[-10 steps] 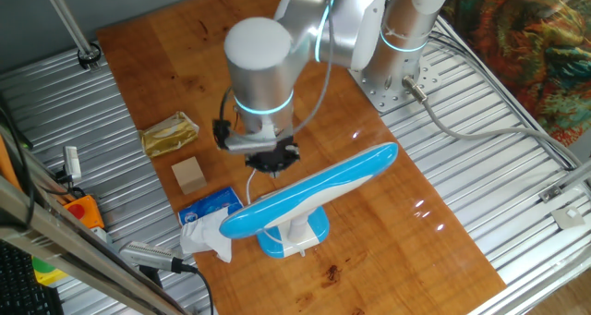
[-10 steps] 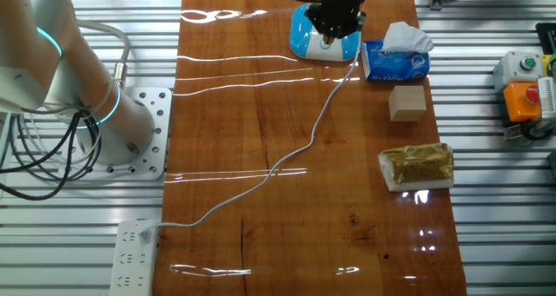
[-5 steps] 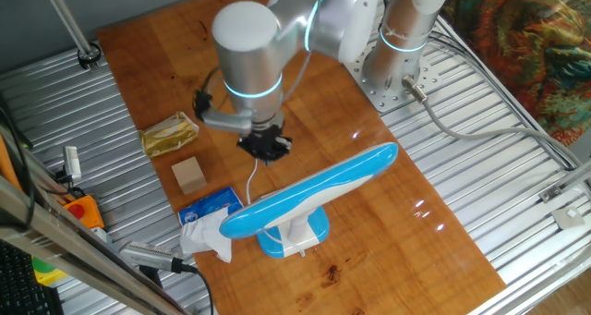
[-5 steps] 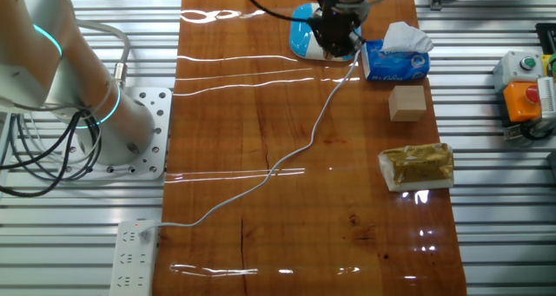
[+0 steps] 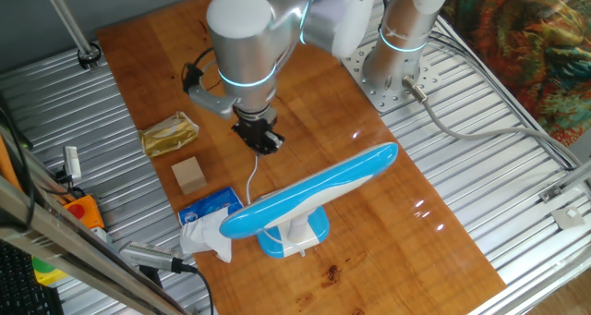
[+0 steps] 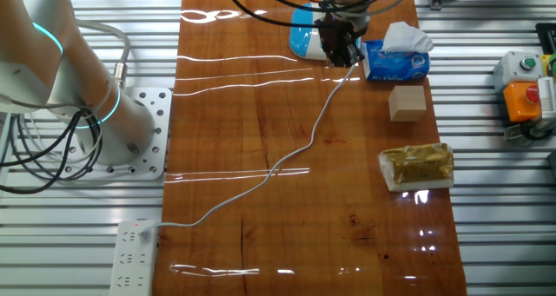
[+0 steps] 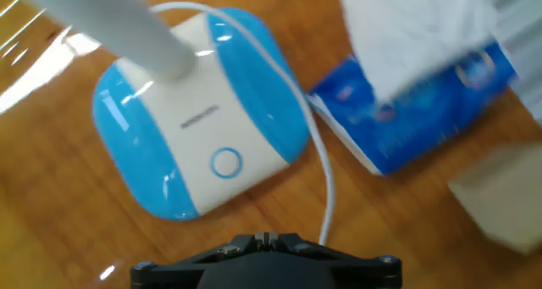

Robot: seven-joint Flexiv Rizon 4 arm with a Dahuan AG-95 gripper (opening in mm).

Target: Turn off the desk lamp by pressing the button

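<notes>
The desk lamp has a long bright-blue head (image 5: 314, 193), a white stem (image 7: 140, 30) and a blue and white base (image 7: 199, 111). A ring-shaped button (image 7: 226, 163) sits on the white top of the base. The thin white cord (image 7: 326, 183) runs off past the base and across the table (image 6: 287, 157). My gripper (image 7: 265, 241) is shut and empty, with the fingertips touching. It hangs above the table beside the base, with the button just ahead of it. It also shows in one fixed view (image 5: 264, 141) and in the other fixed view (image 6: 340, 51).
A blue tissue packet (image 6: 395, 60) lies right beside the lamp base. A wooden block (image 6: 407, 102) and a gold packet (image 6: 417, 167) lie further along that side. A power strip (image 6: 130, 244) holds the cord's plug. The arm's base (image 5: 392, 70) stands at the table's edge.
My gripper has risen and drawn back from the lamp base, along the cord toward the gold packet's side. The lamp has not moved.
</notes>
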